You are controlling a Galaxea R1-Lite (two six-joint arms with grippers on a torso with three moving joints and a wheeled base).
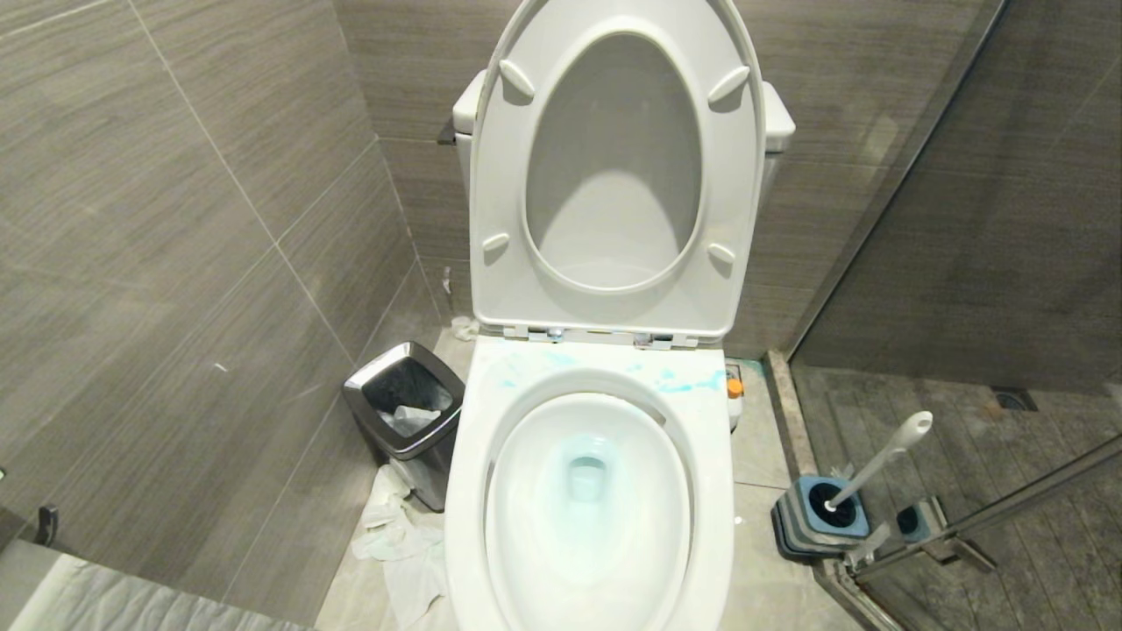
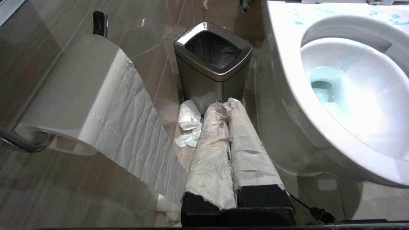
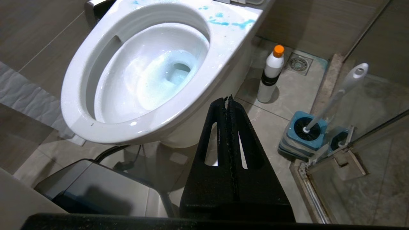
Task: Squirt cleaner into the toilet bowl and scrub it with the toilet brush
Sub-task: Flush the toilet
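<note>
The white toilet bowl stands with seat and lid raised; pale blue water lies in it and blue splashes mark the back rim. The cleaner, a white bottle with an orange cap, stands on the floor right of the bowl. The toilet brush leans in its blue and grey holder. My right gripper is shut and empty, low beside the bowl's front. My left gripper, fingers wrapped in white, is shut and empty near the bin. Neither arm shows in the head view.
A dark steel-rimmed waste bin stands left of the bowl, crumpled paper on the floor by it. A paper roll hangs on the left wall. A glass shower door and its track bound the right; a floor drain lies behind the cleaner.
</note>
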